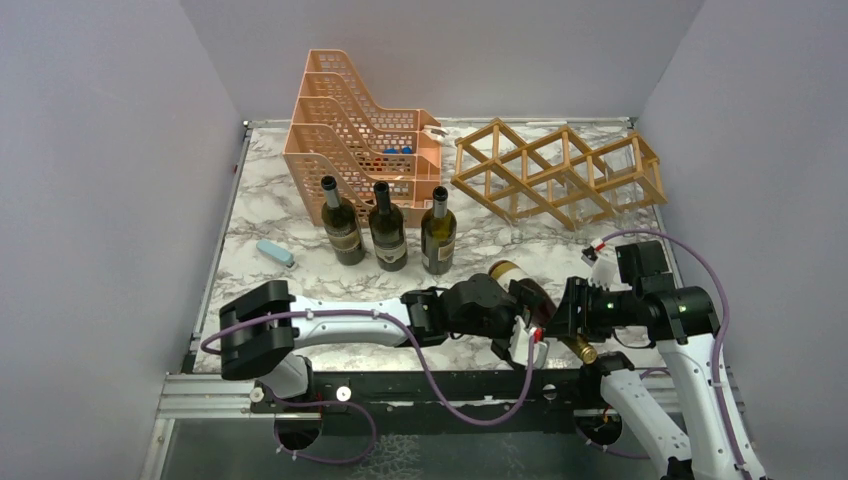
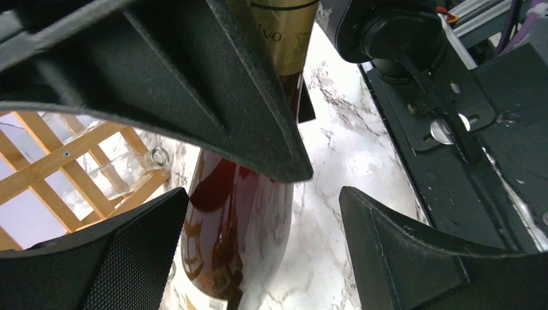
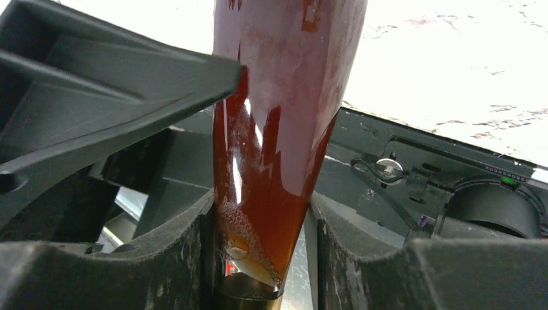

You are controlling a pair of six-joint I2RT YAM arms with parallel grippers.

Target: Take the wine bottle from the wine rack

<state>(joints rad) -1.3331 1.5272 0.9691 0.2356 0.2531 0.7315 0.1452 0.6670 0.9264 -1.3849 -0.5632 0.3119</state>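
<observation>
My right jaws clamp the dark glass wine bottle (image 1: 530,292) at its tapering neck over the marbled surface (image 1: 262,200), well apart from the slatted wooden wine rack (image 1: 553,172); my left jaws gape beside it.

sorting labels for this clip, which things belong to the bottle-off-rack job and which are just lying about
Job: wine bottle, wine rack, right gripper shut on the bottle's neck, left gripper open around its body.
Lying about: three upright bottles, orange tray organizer, small blue-grey block.
</observation>
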